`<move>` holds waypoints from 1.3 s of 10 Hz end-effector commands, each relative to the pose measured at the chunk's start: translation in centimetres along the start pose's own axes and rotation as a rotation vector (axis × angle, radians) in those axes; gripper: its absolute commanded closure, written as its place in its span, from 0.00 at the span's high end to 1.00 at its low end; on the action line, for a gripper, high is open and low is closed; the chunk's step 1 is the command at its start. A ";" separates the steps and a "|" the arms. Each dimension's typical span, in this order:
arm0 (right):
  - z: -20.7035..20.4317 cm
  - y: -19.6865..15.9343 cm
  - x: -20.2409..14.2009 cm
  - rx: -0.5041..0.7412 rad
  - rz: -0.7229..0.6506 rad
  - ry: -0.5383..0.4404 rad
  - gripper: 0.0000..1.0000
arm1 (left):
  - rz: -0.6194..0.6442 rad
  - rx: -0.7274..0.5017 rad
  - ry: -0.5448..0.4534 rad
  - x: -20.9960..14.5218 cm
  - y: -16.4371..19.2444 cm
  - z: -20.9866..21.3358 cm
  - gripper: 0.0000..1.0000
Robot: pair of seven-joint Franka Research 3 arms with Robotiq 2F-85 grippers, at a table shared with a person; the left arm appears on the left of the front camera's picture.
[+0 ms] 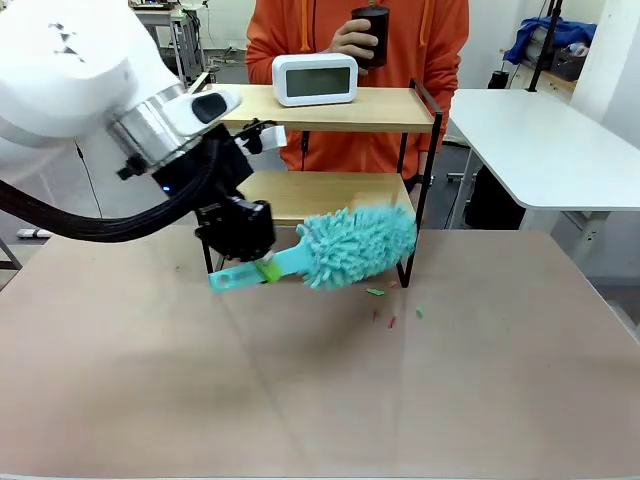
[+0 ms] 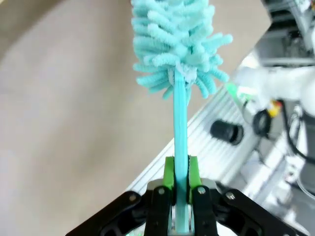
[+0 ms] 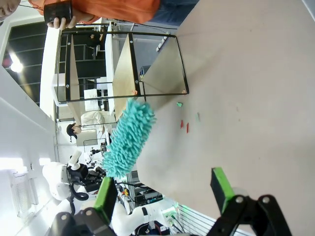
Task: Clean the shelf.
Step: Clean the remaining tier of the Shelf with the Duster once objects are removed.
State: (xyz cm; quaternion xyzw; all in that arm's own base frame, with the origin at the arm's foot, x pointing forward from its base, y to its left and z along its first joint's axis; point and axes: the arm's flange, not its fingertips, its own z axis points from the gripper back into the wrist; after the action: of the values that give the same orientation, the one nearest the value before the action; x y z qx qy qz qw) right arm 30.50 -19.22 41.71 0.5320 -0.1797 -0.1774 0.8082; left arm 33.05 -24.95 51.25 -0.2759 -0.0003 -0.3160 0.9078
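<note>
Front view: a wide grey-brown counter (image 1: 300, 400) fills the lower half of the frame, matte and flat. One white table (image 1: 540, 140) stands behind it at the upper right, with workshop clutter along the top edge. The shelf (image 1: 380, 108) stands at the counter's far side, in the upper centre of the frame, its two light boards held in a thin black frame. One white digital clock (image 1: 315, 78) sits on the upper board. Directly behind the shelf is one person in an orange hoodie (image 1: 290, 30), whose hand (image 1: 350, 40) holds one dark cup (image 1: 372, 30) at the top centre. The left arm (image 1: 90, 90) comes in from the upper left and hides part of the shelf's left end. The left jaws are closed tight on the flat handle of one teal duster (image 1: 360, 245), and in the left wrist view the green pads (image 2: 169, 169) press either side of that handle. The fluffy duster head lies across the front of the lower board's right part and the shelf's right front leg. Four small scraps lie on the counter just below it, two red (image 1: 391, 322) and two green (image 1: 375, 292). In the right wrist view the right jaws are spread wide and hold nothing, their two pads well apart at the bottom of the frame.
</note>
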 end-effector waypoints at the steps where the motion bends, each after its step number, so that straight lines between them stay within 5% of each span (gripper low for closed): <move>1: -0.1 0.1 0.1 0.024 0.018 -0.013 1.00 | -0.041 0.052 0.035 -4.0 1.8 3.4 0.00; 3: -0.1 0.1 0.1 0.024 0.018 -0.013 1.00 | -0.047 0.028 0.009 -6.4 2.4 4.9 0.00; 9: -0.1 0.1 0.1 0.024 0.018 -0.013 1.00 | -0.053 -0.056 -0.041 -6.7 2.9 7.0 0.00; 13: -0.1 0.1 0.1 0.024 0.018 -0.013 1.00 | -0.224 -0.424 0.001 -13.3 7.0 18.6 0.00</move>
State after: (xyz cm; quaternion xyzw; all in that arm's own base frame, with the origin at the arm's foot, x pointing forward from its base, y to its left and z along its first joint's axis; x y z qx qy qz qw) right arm 30.50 -19.21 41.71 0.5320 -0.1796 -0.1773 0.8083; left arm 28.97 -6.67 59.81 -0.4185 0.0176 -0.3965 0.8169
